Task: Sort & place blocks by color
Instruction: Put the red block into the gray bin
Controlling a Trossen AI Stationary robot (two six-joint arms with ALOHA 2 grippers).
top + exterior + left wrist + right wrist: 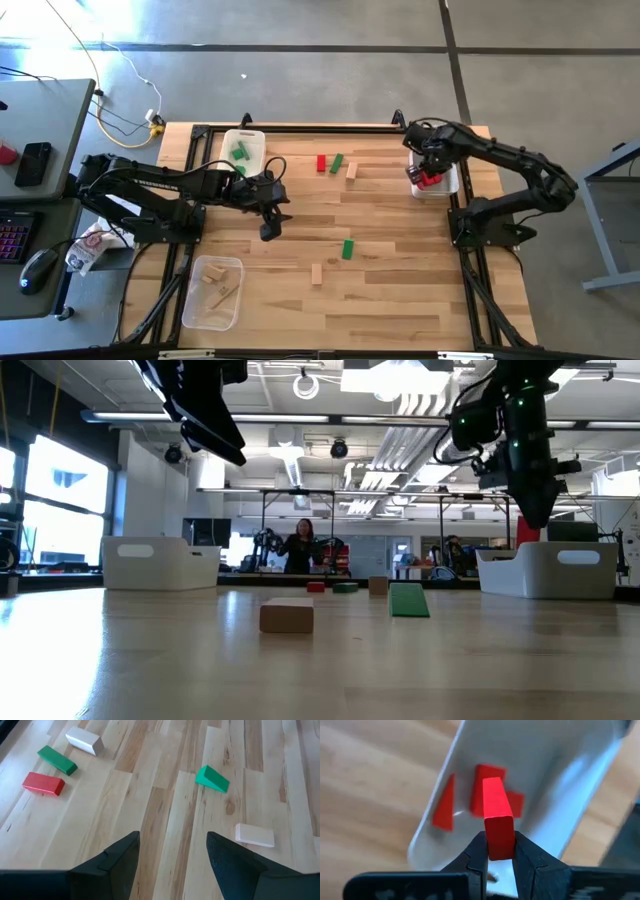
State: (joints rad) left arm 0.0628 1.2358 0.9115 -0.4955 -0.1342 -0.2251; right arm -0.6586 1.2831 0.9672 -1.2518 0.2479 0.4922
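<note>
My right gripper (499, 856) is shut on a red block (496, 810) above the white bin (447, 185) at the table's far right, which holds several red blocks (487, 775). My left gripper (172, 855) hangs open over the table's middle left (270, 228), touching nothing. On the wood ahead of it lie a green wedge (212, 778) and a plain wood block (254, 834) on their flat sides. Farther off lie a red block (43, 783), a green block (57, 760) and a plain block (84, 741). My right gripper pinches the red block between its two fingers, on the two side faces near one end (499, 840). The fingers point steeply down from above. The block sticks out past the fingertips along them, lifted clear above the bin's inside.
A bin with green blocks (243, 148) stands at the far left. A clear bin with plain wood blocks (213, 290) stands at the near left. The table's frame (300, 126) runs along its far edge. Bare wood (400, 300) lies at the near right.
</note>
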